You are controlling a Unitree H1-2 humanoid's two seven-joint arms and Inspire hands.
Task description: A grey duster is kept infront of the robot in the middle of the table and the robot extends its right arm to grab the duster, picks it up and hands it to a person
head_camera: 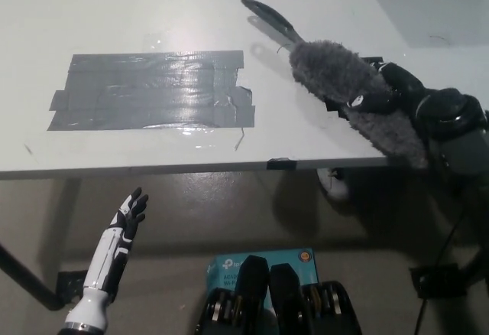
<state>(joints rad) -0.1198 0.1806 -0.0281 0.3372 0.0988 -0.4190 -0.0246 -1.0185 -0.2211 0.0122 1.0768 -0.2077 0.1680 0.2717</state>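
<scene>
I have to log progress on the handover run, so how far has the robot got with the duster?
Done: the black right robot hand is closed around the fluffy grey duster, gripping its head, with the dark handle pointing away over the table. Whether it is lifted clear I cannot tell. Left: handing it over; no person shows. The white left robot hand rests open below the table edge.

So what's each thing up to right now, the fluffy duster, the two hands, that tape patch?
Grey duster: held in the right hand, its dark handle pointing away over the table.
Right hand: black, shut on the duster's fluffy part.
Left hand: white, open, holding nothing, resting below the table edge.
Tape patch: stuck flat on the table, one corner strip slightly lifted.
Table: white, bearing the tape.
</scene>
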